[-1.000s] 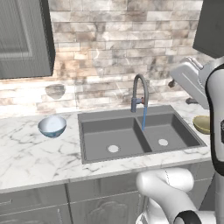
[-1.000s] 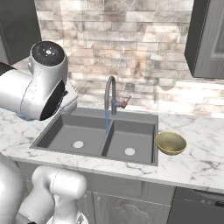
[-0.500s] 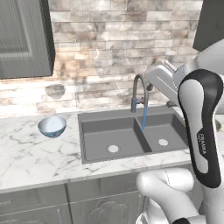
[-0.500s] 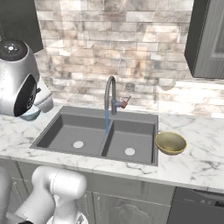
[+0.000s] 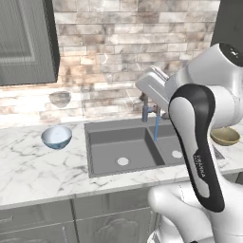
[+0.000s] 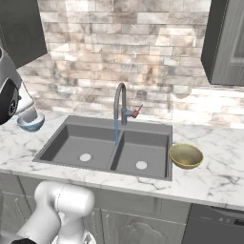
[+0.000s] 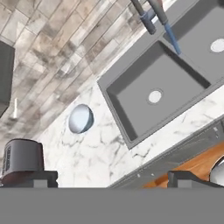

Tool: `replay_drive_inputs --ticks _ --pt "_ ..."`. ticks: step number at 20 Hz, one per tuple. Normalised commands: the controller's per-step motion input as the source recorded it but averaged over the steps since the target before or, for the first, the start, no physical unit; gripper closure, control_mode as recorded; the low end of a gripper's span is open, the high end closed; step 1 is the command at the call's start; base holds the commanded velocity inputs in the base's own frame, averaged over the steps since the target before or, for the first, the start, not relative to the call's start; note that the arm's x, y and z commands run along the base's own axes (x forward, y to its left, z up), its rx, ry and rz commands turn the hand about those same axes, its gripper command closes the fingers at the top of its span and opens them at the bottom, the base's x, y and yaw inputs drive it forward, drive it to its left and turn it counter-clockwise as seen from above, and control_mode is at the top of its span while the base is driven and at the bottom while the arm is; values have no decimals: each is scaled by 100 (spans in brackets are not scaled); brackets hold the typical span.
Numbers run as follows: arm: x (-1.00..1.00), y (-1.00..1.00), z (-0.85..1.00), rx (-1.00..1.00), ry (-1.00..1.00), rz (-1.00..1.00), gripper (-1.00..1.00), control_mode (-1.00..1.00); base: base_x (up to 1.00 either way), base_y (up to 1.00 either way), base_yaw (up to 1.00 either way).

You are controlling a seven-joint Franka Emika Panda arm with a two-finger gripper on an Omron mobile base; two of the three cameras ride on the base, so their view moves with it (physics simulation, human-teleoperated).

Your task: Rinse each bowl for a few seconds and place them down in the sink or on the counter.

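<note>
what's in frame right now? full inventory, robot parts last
pale blue glossy round bowl: 1, blue with whitish inside, on the counter left of the sink
olive-tan round bowl: 1, olive-tan, on the counter at the sink's right edge
dark grey double-basin sink: 1, dark grey with pale round drains, set in the counter
arched grey faucet: 1, grey with red handle, behind the divider, thin blue stream running
white marble counter: 1, white with grey veins
dark toaster-like appliance: 1, dark grey, on the counter in the hand view
dark wall cabinets: 2, grey, upper corners
white robot arm: 1
gripper: 1, dark fingers, open
</note>
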Motion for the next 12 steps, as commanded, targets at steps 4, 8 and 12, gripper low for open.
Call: replay_drive_inputs --ticks 4,8,12 --pt "-4 21 0 17 7 -3 -100 -100 0 0 0" --pt "-4 26 -8 18 8 -2 -100 -100 0 0 0" --pt "-1 24 -13 21 9 -2 -100 -100 0 0 0"
